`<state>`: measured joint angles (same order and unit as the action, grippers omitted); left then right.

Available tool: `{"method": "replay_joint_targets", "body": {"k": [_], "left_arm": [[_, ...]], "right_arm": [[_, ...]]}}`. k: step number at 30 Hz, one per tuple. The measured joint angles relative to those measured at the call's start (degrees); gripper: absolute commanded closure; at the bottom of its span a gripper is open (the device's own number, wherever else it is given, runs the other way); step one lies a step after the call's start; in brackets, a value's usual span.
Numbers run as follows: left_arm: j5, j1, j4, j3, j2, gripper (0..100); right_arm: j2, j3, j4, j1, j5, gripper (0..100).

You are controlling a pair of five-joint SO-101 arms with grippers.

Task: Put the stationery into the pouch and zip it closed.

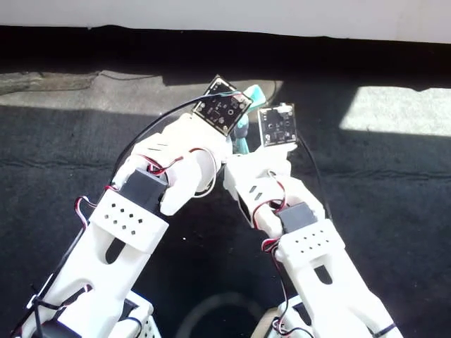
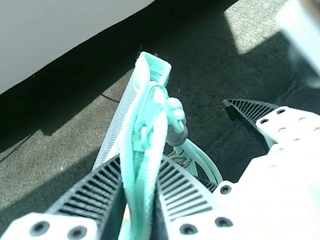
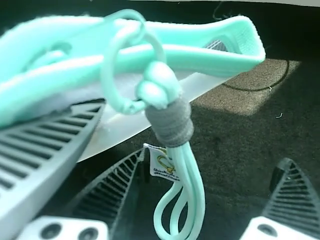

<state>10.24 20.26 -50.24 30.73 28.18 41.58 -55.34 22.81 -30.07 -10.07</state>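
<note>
gripping mint mesh pouch (image 2: 145, 95) w/ left tool (image 2: 141, 167); right tool (image 3: 210, 182) released, cord loop (image 3: 182, 200) hanging between.

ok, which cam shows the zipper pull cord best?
Right wrist view: the pull cord hangs close up, with ring, knot and grey wrap clear. Left wrist view has it smaller, beside the pouch held in the left hand. High view gives a sliver of mint pouch between the arms; cord too small to tell.
</note>
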Motion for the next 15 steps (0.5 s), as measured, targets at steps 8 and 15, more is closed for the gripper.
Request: {"method": "replay_joint_targets", "body": {"k": [8,15], "left_arm": [[0.0,-1.0,0.0,-0.1,0.1,99],[2.2,-1.1,0.0,0.6,0.2,99]], "right_arm": [[-1.1,3.3,0.1,-1.6,1.2,62.7],[-2.6,5.0,-0.1,-1.3,8.5,62.7]]}}
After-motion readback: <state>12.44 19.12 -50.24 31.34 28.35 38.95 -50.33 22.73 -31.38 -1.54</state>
